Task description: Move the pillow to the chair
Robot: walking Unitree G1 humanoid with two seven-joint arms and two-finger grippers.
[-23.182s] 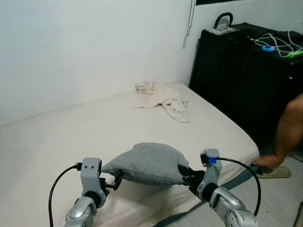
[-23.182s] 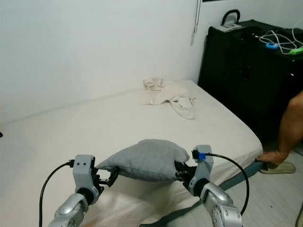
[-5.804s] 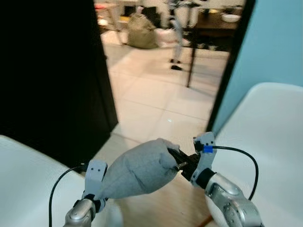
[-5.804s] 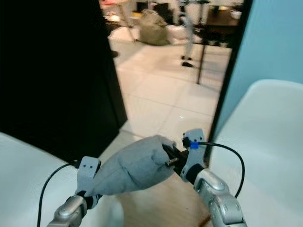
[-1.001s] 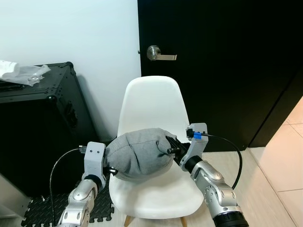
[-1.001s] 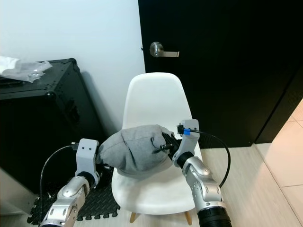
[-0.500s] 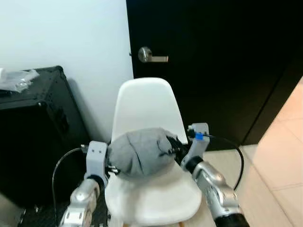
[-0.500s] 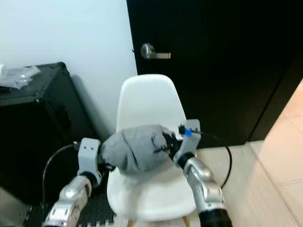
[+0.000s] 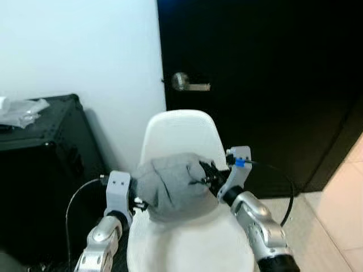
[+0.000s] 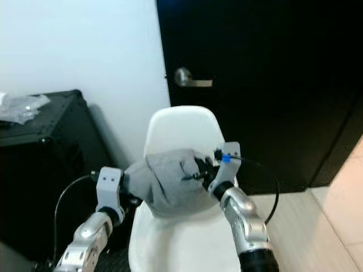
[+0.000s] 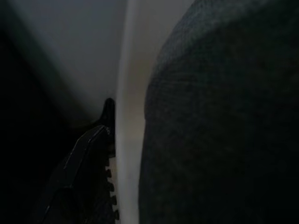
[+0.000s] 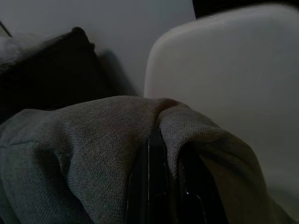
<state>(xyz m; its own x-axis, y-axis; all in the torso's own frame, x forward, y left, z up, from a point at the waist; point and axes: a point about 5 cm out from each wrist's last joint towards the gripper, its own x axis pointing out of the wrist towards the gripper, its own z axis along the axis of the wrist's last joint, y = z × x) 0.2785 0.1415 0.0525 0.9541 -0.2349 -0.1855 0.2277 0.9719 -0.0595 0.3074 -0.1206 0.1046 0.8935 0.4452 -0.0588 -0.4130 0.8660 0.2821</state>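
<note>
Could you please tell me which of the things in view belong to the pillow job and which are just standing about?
Part of the job:
grey pillow, held between both grippers over the seat
white chair
left gripper, at the pillow's left end
right gripper, pinching its right end

Just there:
black case with clear plastic on top
black door with its handle

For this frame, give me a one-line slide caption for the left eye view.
Both hands, left hand and right hand, hold a grey pillow over the white chair.
</note>
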